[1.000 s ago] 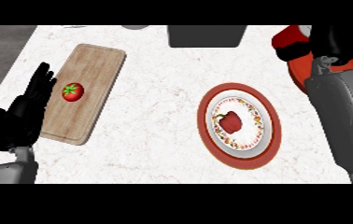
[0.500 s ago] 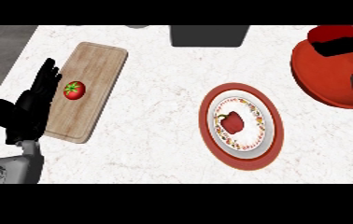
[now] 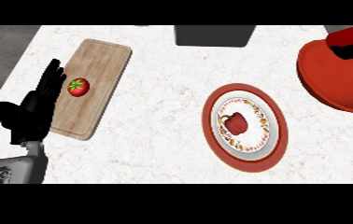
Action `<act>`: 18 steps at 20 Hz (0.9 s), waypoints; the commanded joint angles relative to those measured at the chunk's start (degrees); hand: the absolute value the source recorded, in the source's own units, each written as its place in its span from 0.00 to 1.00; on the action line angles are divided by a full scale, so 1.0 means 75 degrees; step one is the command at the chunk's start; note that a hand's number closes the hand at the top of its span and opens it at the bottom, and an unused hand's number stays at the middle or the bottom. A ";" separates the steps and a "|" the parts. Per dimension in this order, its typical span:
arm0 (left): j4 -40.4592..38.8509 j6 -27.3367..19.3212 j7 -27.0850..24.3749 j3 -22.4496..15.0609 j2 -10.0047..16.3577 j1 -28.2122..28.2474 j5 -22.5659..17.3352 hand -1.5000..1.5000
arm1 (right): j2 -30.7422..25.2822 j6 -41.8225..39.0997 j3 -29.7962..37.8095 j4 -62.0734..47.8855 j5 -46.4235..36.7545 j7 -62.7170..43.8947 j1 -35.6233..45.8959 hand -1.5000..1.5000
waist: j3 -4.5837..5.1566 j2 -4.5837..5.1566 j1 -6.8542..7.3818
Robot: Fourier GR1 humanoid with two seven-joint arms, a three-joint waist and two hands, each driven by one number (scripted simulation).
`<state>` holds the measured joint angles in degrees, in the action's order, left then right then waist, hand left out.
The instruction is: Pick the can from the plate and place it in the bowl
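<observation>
A red plate (image 3: 211,125) with a white patterned inner dish lies right of the counter's middle. On it sits a red bell pepper (image 3: 236,123); part of the red can shows at the upper right edge. The large red bowl (image 3: 322,78) fills the right edge, cut off by the frame. A black patch of my right hand (image 3: 342,43) shows at the bowl's top; it holds the can, partly in view. My left hand (image 3: 34,113) rests open at the left edge, fingers up, beside the cutting board.
A wooden cutting board (image 3: 100,73) lies at the left with a red tomato (image 3: 78,87) on it. A dark grey box (image 3: 214,35) stands at the counter's back edge. The counter ends at the far left, near my left hand.
The red bowl has shifted slightly right in view. The right grey forearm has left the view. The plate, pepper, board and left hand have barely moved.
</observation>
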<state>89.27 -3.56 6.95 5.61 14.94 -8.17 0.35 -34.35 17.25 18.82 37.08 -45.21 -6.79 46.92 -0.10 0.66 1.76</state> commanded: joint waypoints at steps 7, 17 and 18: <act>-0.0051 -0.0044 -0.0176 -0.0172 -0.0207 -0.0145 0.0143 0.50 | -0.0996 -0.0395 0.0195 -0.2832 -0.0359 0.0150 0.0143 1.00 | -0.0010 0.0097 0.0170; -0.0068 -0.0062 0.0269 0.0059 -0.0016 -0.0465 0.0093 0.50 | -0.1275 -0.1294 0.1629 -0.3323 0.1211 0.2319 0.0207 0.00 | -0.0046 0.0078 0.0115; -0.0014 0.0074 0.0055 0.0056 0.0054 -0.0133 0.0085 0.50 | -0.1313 -0.1347 0.1990 -0.3324 0.1585 0.2601 0.0062 0.00 | -0.0047 0.0054 0.0094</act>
<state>88.36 -3.50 7.33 5.53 14.54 -10.39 1.10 -43.03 9.06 27.80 12.55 -39.51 7.35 47.87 -0.38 1.36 2.86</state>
